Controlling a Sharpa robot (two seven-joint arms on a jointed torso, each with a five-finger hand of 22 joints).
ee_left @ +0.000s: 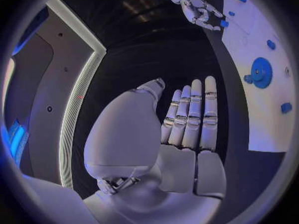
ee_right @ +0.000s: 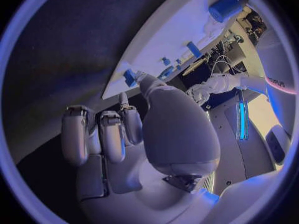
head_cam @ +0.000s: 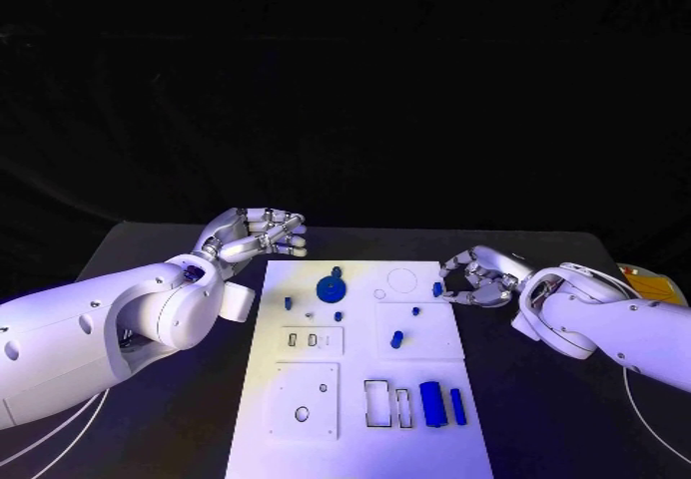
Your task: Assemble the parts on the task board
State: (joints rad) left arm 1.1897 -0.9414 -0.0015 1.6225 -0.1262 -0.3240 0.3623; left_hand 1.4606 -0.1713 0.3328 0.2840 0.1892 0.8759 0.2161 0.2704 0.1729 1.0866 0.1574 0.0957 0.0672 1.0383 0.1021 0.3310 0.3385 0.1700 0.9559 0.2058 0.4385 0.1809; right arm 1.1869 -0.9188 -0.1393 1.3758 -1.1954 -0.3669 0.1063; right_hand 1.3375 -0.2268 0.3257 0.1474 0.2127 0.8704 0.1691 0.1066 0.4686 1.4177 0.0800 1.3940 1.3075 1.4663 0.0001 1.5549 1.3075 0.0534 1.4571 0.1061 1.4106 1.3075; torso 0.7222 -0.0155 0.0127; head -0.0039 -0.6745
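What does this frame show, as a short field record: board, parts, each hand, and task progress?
board: white task board lying mid-table
parts: blue gear near the far end; blue blocks by the near slots; small blue pieces scattered between
left hand: left hand off the board's far left corner, fingers straight, holding nothing
right hand: right hand at the board's right edge, fingers curled beside a small blue part; grip unclear
progress: loose parts remain

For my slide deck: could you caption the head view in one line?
Both hands, left hand and right hand, flank the far end of the white task board, where a blue gear and small blue parts lie.
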